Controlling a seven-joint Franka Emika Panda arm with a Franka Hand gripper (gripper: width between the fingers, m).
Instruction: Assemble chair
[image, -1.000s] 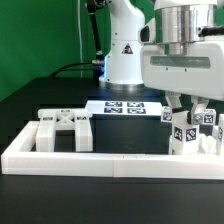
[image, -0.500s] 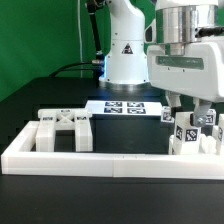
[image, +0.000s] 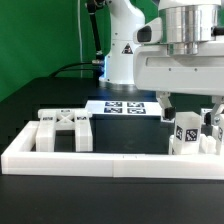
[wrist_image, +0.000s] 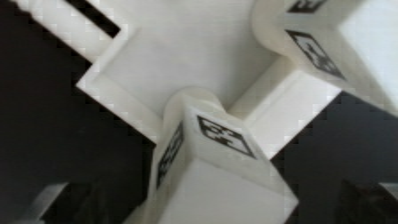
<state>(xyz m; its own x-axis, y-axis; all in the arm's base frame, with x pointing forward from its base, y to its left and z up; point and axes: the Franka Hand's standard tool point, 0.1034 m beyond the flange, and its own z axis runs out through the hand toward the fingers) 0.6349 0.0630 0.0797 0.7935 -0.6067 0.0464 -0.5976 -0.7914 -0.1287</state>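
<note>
At the exterior view's right, a cluster of white chair pieces with square tags (image: 186, 135) stands upright on the black table, just inside the white border wall (image: 100, 160). My gripper (image: 190, 114) hangs over this cluster, open, one dark finger (image: 164, 104) on each side and apart from the pieces. In the wrist view a white tagged leg (wrist_image: 221, 150) stands upright on a flat white panel (wrist_image: 187, 60), right below my gripper (wrist_image: 214, 208). The X-braced frame (image: 62, 130) lies at the exterior view's left, untouched.
The marker board (image: 125, 107) lies flat behind the parts, in front of the arm's white base (image: 122, 55). The border wall runs along the front and up both sides. A green backdrop stands at the back.
The jaws have gone from shut on the tagged pieces to wide open, letting go of them. The pieces stay upright where they were.
</note>
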